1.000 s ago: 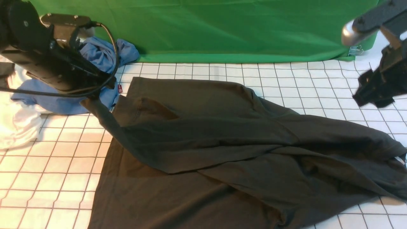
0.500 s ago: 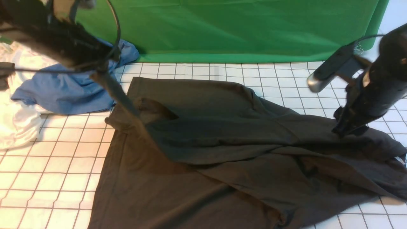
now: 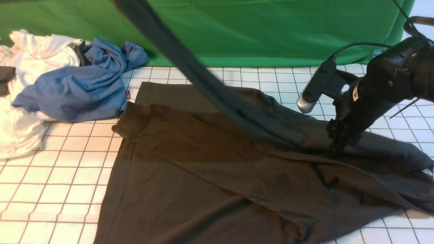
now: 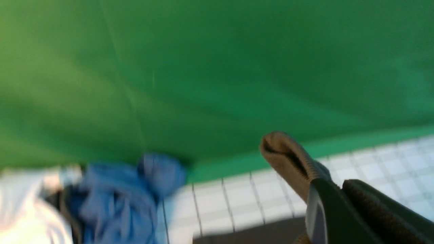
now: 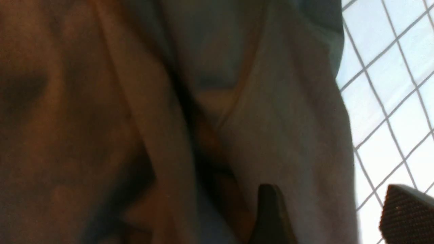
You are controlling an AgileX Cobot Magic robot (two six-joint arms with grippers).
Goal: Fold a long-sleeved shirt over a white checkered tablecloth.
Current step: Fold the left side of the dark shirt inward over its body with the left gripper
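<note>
On white checkered tablecloth (image 3: 51,176), limp, light black cotton long-sleeved shirt (image 3: 203,176): my left gripper (image 4: 334,193) pinches cuff (image 4: 284,152), right gripper (image 3: 339,144) spread

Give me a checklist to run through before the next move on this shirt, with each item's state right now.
1. Left gripper shut on the sleeve cuff: ok.
2. Sleeve raised off the shirt, running out of the front view's top: ok.
3. Right gripper open, low at the sleeve's root: ok.
4. Right gripper pressing the shirt down: cannot tell.
5. Shirt flat on the tablecloth: not ok, creased on its right side.
6. Blue garment clear of the shirt's far left corner: cannot tell.
</note>
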